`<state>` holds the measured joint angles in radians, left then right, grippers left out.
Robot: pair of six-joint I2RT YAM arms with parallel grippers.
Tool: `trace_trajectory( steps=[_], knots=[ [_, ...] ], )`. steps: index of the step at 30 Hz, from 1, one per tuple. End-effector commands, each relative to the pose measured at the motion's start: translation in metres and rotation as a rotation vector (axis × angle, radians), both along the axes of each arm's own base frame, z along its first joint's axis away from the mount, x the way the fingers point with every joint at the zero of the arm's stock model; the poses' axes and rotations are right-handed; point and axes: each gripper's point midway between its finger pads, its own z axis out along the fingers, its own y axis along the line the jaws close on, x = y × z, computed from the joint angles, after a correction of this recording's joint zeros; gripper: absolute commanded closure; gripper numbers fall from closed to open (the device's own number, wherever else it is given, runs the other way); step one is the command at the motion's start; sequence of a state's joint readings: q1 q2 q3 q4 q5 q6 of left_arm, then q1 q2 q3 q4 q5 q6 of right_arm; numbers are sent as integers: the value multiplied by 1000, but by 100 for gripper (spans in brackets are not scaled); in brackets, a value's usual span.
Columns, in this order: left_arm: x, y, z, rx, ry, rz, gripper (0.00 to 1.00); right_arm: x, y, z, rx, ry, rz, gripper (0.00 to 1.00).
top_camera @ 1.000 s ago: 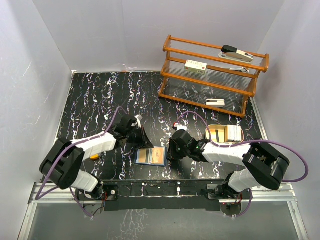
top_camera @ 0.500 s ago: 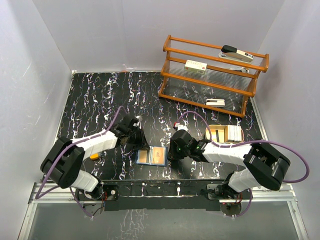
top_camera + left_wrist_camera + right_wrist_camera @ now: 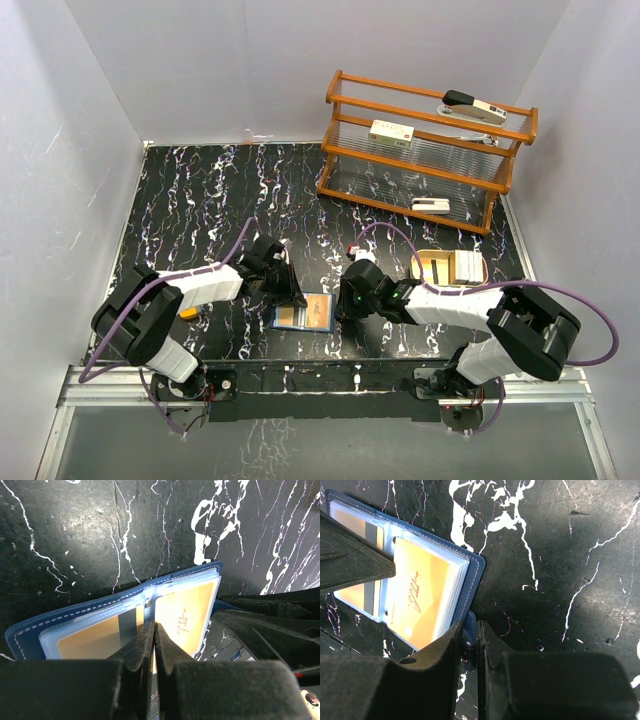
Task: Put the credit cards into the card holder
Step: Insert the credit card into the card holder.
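Top view: we record bright, even overhead light and soft shadows on the black marbled table point(image 3: 200, 190). Wrist views: dimmer, near foreground blurred, faint glare on sleeves of the card holder point(image 3: 100, 622).

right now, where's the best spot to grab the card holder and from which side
Take the card holder by its blue right edge, coming low from the right: it lies open and flat, and that cover edge juts past the clear sleeves. The right pincer sits there.

Left gripper point(image 3: 292, 293) sits lower in the frame, tips now at the upper-left edge of the holder point(image 3: 306, 315); a second ago it is apart, higher up. Left elbow shifts right.
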<state>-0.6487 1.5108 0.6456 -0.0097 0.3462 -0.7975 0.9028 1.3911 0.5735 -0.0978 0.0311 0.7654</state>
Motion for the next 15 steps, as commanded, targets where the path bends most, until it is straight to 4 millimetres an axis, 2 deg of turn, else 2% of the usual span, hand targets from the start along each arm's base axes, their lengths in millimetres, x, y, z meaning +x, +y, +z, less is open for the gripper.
trace_trajectory(
  steps=[1, 10, 14, 15],
  knots=[
    [-5, -9, 1, -36, 3, -17, 100, 11, 11, 14, 35, -45, -5, 85],
    [-1, -24, 18, -105, -48, -31, 100, 12, 13, 10, 30, -40, 2, 85],
    [1, -21, 23, -98, -64, -15, 100, 13, 10, 12, 17, -47, -5, 86],
    [1, -18, 23, -79, -64, -7, 97, 13, 8, 12, 13, -51, -8, 86]
  ],
)
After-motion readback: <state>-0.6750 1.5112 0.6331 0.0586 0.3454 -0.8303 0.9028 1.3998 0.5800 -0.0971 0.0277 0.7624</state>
